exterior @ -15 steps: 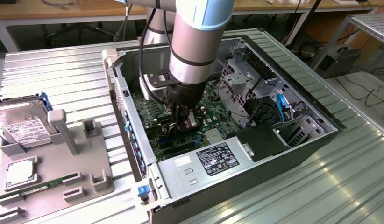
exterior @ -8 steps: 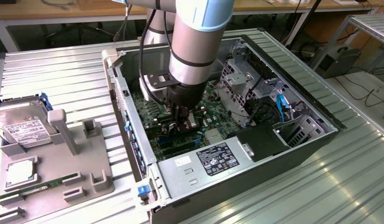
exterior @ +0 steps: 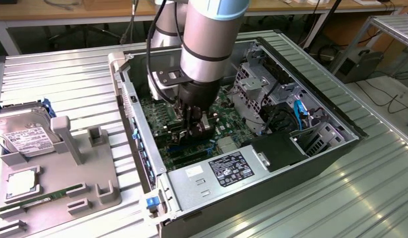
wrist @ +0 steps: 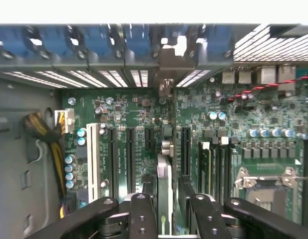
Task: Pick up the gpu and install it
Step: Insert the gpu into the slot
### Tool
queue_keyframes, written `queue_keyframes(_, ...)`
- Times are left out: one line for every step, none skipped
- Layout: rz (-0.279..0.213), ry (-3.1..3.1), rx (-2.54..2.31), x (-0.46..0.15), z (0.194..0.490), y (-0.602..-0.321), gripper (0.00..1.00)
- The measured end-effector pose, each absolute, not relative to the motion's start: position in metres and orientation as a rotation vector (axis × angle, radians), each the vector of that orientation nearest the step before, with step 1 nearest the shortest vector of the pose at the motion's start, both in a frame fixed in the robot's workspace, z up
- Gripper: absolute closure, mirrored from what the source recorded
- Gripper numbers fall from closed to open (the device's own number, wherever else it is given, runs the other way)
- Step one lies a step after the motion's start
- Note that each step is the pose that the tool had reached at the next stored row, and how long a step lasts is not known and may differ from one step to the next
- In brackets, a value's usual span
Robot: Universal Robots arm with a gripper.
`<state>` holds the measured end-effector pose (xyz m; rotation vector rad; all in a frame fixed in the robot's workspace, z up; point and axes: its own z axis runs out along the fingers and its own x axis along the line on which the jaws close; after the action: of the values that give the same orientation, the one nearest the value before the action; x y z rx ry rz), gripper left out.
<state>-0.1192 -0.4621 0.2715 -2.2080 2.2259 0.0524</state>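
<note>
Gripper (wrist: 164, 209) inside the computer case (exterior: 336, 126), fingers (wrist: 141, 214) slightly spread astride the gpu (wrist: 164, 184), which stands edge-on in its motherboard (wrist: 243, 124) slot, long axis running away from the wrist

- The exterior view looks down from high up and off to one side at the open computer case (exterior: 257, 148) on the counter (exterior: 363, 198).
- The wrist view sits close above the green board (wrist: 134, 114), looking into the case.
- Both views see that green board.
</note>
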Motion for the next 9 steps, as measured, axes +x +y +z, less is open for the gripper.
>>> queue_keyframes(0.052,2.226,-2.208,-0.1192,0.2755,-0.4620,0.66)
queue_keyframes(0.052,2.226,-2.208,-0.1191,0.2792,-0.4620,0.66)
queue_keyframes(0.052,2.226,-2.208,-0.1192,0.2819,-0.4620,0.66)
queue_keyframes(0.052,2.226,-2.208,-0.1191,0.2831,-0.4619,0.68)
queue_keyframes(0.052,2.226,-2.208,-0.1192,0.2832,-0.4615,0.68)
queue_keyframes(0.053,2.226,-2.208,-0.1193,0.2832,-0.4610,0.74)
queue_keyframes(0.052,2.226,-2.208,-0.1197,0.2833,-0.4604,0.81)
queue_keyframes(0.052,2.226,-2.208,-0.1201,0.2833,-0.4595,0.81)
queue_keyframes(0.052,2.226,-2.208,-0.1210,0.2833,-0.4586,0.87)
